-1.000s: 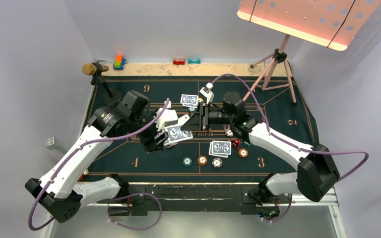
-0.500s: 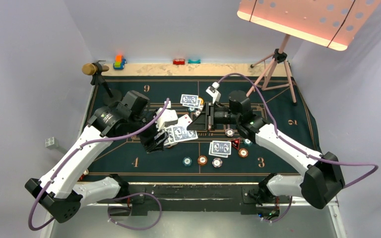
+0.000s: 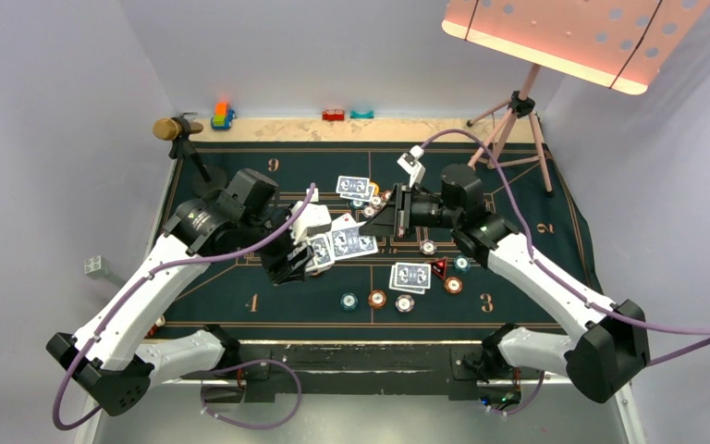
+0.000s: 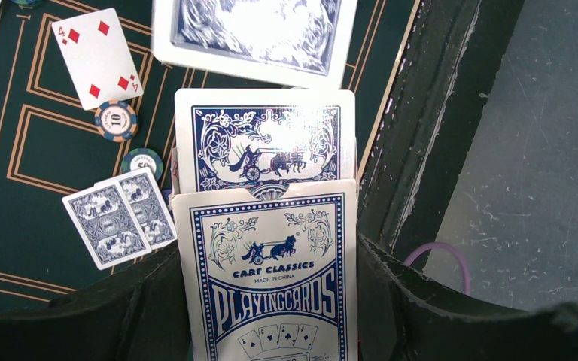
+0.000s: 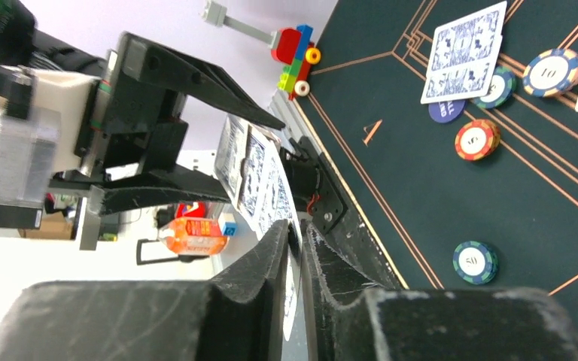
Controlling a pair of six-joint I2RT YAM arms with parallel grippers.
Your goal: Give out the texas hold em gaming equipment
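Texas hold em gaming equipment is lying scattered over the dark green table between the two arms. The left gripper is clamping a card box, with the deck poking out of its top. The right gripper is pinching one face-down card just beside that box. Another face-down pair is resting farther back, and chips are sitting in a row toward the near edge.

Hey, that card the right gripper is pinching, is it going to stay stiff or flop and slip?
Likely very light: the card looks paper-thin edge-on in the right gripper. It may bend a little past the pinch. Its glossy back shows glare, so it probably slides easily out of the card box and could slip.
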